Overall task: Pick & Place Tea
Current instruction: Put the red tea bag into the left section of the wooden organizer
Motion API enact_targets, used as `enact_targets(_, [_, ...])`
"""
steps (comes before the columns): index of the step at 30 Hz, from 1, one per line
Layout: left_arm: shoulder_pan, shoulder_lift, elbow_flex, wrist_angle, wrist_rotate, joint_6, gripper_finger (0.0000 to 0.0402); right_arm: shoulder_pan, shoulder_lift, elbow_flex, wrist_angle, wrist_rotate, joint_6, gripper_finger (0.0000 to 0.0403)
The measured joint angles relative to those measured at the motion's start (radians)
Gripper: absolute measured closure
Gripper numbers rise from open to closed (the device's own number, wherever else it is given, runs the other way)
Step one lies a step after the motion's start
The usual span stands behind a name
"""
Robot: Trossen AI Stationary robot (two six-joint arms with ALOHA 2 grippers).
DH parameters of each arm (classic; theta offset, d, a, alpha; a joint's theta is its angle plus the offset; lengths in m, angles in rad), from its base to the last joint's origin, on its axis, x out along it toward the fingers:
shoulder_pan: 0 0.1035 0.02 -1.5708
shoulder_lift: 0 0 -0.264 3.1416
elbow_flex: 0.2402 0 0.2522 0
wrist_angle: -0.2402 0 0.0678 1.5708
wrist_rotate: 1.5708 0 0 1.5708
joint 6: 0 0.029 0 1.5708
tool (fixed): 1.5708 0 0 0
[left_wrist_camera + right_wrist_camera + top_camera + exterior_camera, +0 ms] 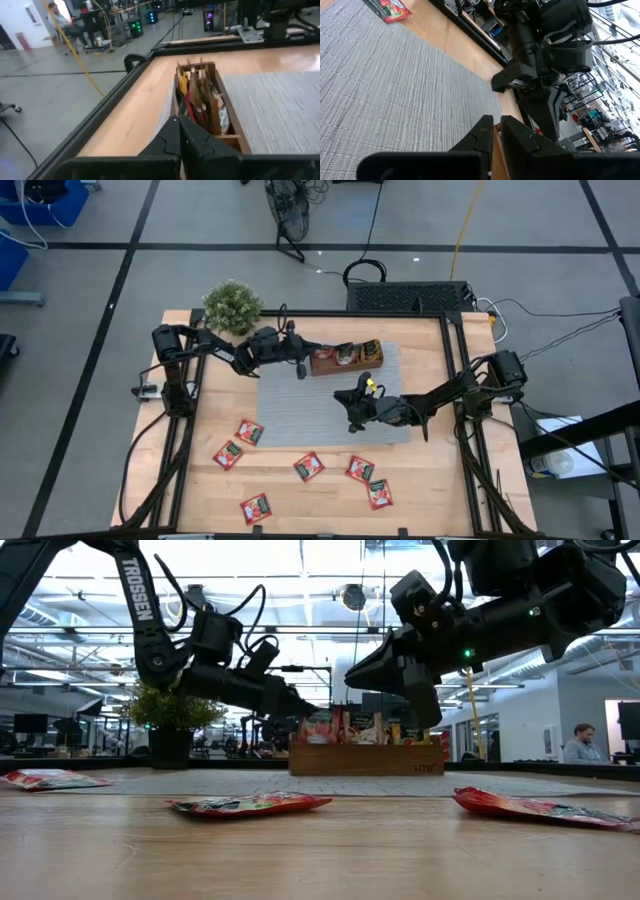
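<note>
High view: at the left, the left end effector hangs just beside the left end of the wooden tray, its fingers pressed together with nothing between them; the left wrist view looks along the tray's length at tea packets standing upright in its compartments, directly ahead of the fingertips. The tray sits at the far edge of a grey woven mat on the tabletop. A potted plant stands at the tabletop's far left corner. Toward the right, the right end effector hovers over the mat, just in front of the tray, its fingers nearly together; whether they pinch anything cannot be told. Six red tea packets lie flat on the near part of the tabletop, five on the bare wood and one partly on the mat's left edge, from one at the left to one at the right, all well apart from both end effectors.
</note>
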Motion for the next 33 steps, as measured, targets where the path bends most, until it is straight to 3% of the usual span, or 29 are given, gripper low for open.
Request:
enact_targets(10, [0.002, 0.0, 0.0, -0.022, -0.01, 0.017, 0.04, 0.0, 0.0, 0.0, 0.0, 0.0, 0.007, 0.0382])
enact_targets(16, [0.002, 0.0, 0.0, -0.037, -0.076, 0.005, 0.0398, 0.0, 0.0, 0.0, 0.0, 0.0, 0.007, 0.0383])
enact_targets(33, [-0.011, -0.008, 0.0, -0.018, -0.108, -0.065, 0.0297, 0.0, 0.0, 0.0, 0.0, 0.0, 0.007, 0.0385])
